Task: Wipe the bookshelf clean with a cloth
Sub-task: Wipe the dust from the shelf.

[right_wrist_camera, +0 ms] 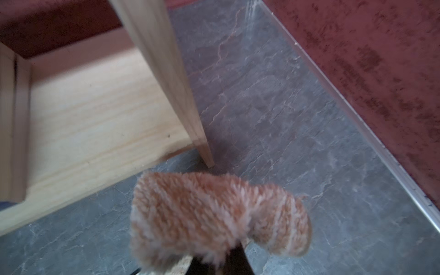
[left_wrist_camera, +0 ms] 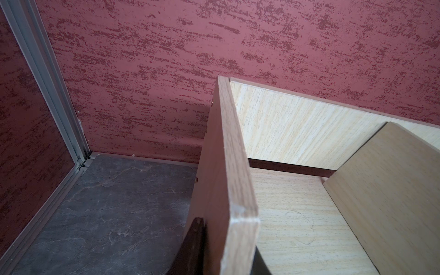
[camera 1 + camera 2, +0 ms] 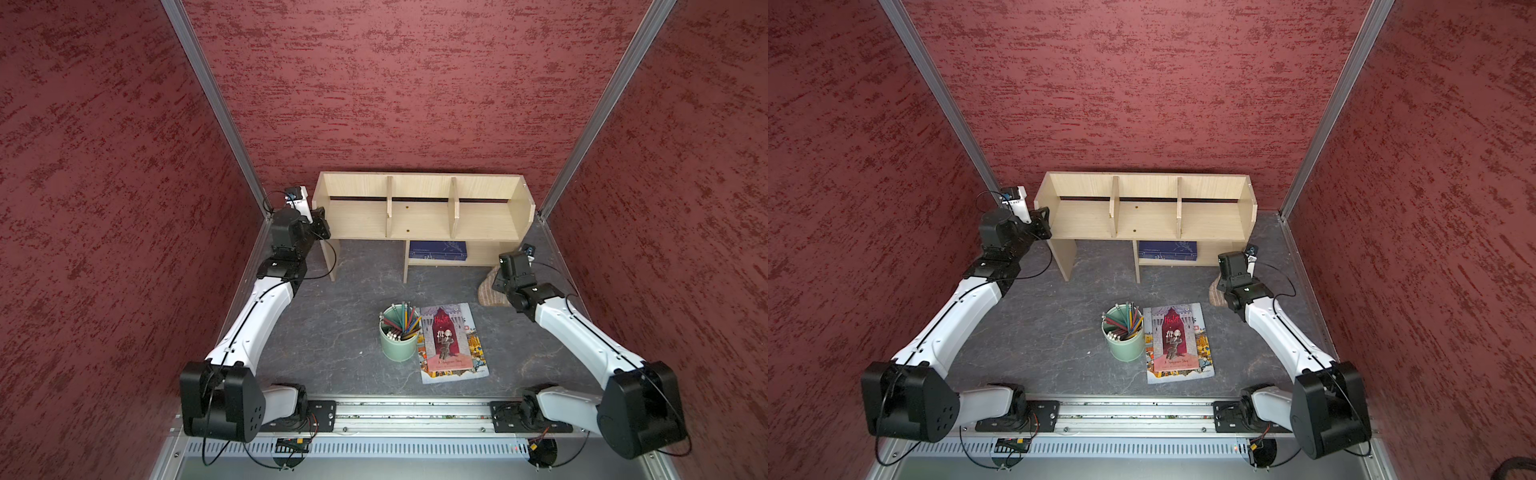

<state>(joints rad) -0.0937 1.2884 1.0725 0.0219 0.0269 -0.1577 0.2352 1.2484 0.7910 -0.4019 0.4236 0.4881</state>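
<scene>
L hand (image 2: 226, 254) clamps low light-wood bookshelf (image 3: 419, 220); R hand (image 1: 214, 264) pinches fluffy beige-brown striped cloth (image 1: 214, 214). Pre-wipe; next prob. raise cloth onto shelf.

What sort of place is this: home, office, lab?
Most likely a staged robot test cell, not a real room: red textured wall panels in aluminium framing, two white-and-black robot arms on a metal base rail, and a low light-wood bookshelf set out as a prop.
</scene>
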